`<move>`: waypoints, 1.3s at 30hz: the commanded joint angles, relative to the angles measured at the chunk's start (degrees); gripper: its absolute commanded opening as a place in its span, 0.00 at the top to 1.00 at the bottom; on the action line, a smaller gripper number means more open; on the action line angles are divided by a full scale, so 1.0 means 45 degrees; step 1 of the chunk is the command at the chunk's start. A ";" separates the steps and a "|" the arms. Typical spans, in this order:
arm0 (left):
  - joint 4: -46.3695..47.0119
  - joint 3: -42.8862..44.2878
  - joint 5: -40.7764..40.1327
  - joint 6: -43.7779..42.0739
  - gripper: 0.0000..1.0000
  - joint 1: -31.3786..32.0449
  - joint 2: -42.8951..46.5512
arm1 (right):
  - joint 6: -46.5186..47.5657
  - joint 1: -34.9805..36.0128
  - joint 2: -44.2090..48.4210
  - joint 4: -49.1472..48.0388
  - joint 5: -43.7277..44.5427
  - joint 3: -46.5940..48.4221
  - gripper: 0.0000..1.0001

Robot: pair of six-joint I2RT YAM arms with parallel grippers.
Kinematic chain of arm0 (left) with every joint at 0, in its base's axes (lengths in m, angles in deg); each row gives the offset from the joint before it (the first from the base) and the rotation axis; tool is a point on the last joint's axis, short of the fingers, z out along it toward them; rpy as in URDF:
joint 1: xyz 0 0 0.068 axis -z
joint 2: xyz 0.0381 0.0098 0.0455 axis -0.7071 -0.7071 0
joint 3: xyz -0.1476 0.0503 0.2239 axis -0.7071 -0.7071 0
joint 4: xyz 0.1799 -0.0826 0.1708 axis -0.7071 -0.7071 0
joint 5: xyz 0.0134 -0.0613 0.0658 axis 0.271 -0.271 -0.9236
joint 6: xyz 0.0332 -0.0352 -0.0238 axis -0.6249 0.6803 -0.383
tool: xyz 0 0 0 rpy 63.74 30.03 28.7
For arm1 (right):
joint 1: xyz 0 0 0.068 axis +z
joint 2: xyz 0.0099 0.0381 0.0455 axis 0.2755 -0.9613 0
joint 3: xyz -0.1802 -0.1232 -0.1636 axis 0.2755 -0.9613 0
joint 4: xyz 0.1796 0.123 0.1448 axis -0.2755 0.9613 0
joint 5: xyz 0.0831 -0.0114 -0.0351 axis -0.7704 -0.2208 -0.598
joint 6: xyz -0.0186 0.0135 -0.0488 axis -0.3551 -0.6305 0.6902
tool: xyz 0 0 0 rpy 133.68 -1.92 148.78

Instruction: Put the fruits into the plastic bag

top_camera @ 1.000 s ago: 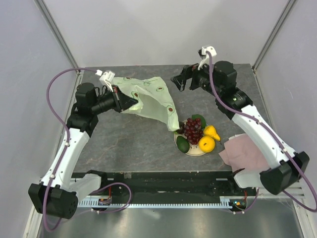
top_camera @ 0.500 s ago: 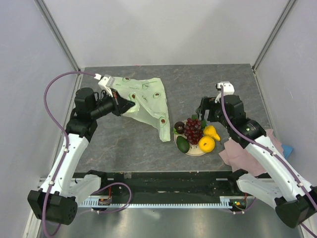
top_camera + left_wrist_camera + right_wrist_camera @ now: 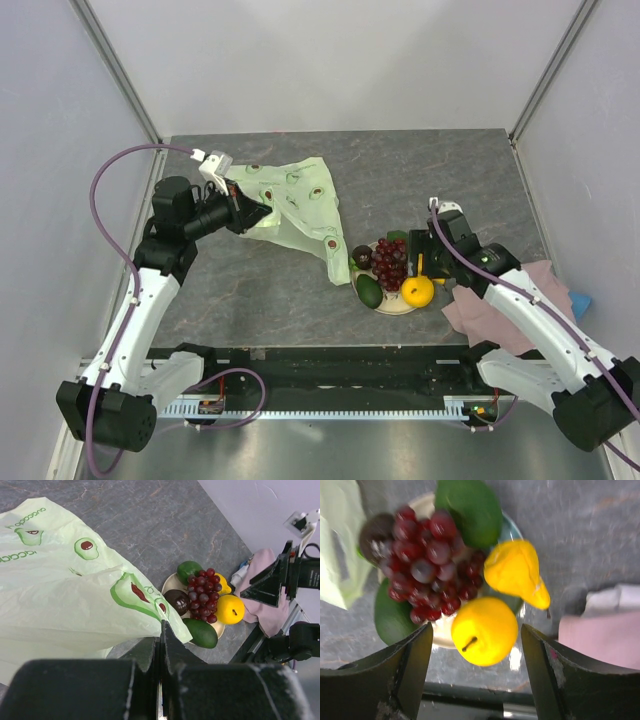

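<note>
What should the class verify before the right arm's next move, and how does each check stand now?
1. Left gripper shut on the bag: ok.
2. Bag mouth open toward the plate: cannot tell; only the bag's flat side shows.
3. Right gripper open: ok, jaws wide apart.
4. Orange centred between its fingers: ok in the right wrist view.
5. Cloth apart from the plate: ok.
</note>
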 commanded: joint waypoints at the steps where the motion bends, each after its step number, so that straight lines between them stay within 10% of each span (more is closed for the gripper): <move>1: 0.0083 -0.0069 -0.0047 -0.0492 0.99 -0.0030 0.0077 | -0.0952 0.0001 0.0237 0.0903 -0.0395 -0.0643 0.20; 39: 0.0044 -0.0089 -0.0028 -0.0433 0.98 -0.0030 -0.0059 | -0.2535 0.0860 -0.1306 -0.0933 0.0229 -0.2461 0.12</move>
